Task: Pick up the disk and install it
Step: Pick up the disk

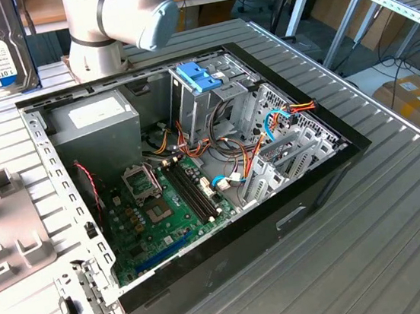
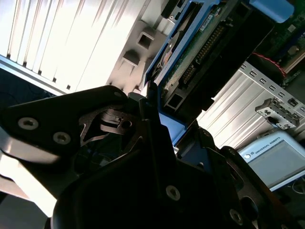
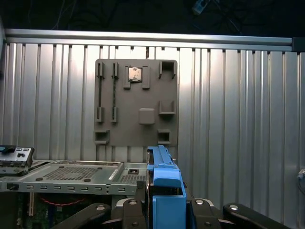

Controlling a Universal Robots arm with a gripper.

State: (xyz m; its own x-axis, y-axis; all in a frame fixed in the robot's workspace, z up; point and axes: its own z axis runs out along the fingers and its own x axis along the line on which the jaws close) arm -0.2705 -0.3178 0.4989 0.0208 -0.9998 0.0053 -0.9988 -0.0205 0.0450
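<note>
Black claw (image 3: 165, 206) closed tight on the blue-railed disk (image 3: 163, 179), held edge-up.

- I have the open computer case (image 1: 227, 231) lying on the bench (image 1: 361, 261), in the middle of the exterior view.
- Inside it, the power supply (image 1: 95, 129) sits in the far corner toward the exterior view's left. The motherboard (image 1: 159, 209) lies on the case floor, nearer the camera.
- The drive cage (image 1: 210, 96) stands to the exterior view's right of the power supply, with cables (image 1: 232, 147) between it and the motherboard.
- The arm's base (image 1: 113, 23) stands behind the case.
- A fixture plate (image 1: 4, 228) lies flat on the bench at the exterior view's left. A loose bracket (image 1: 83, 306) lies beside the case's near left corner.
- In the first wrist view, the disk (image 3: 164, 183) stands on edge, clamped between the fingers of my hand (image 3: 164, 204), with the case and the fixture plate beyond it.
</note>
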